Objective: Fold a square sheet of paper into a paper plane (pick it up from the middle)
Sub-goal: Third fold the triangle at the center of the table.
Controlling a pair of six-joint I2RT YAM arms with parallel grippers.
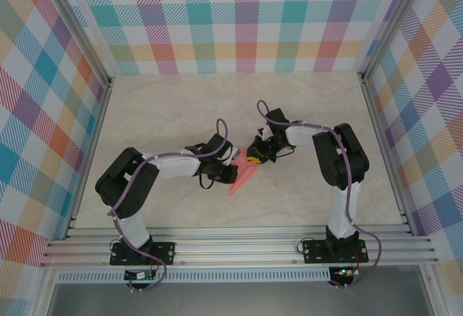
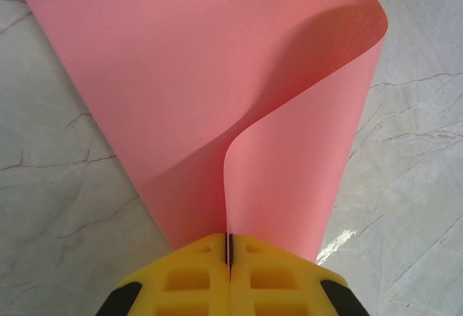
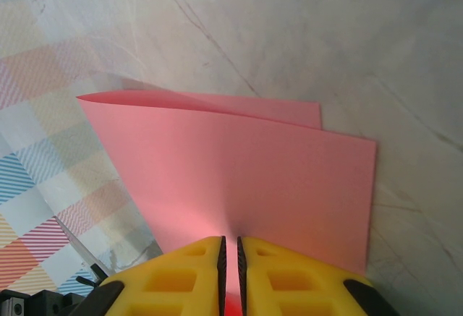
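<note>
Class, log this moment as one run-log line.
left gripper: shut on pink paper sheet | right gripper: part open around sheet | sheet: bent double

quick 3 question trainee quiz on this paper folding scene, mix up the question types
1. True or false: the left end effector is open and clear of the square sheet of paper.
2. Pick one: the right end effector is A) part open around the sheet, B) open above it, C) open beside it.
3. Fill in: in the right wrist view the pink sheet is doubled over, so it shows ___ layers.

Key: 1 false, it is pinched shut on the sheet's edge; 2 A; 3 two.
</note>
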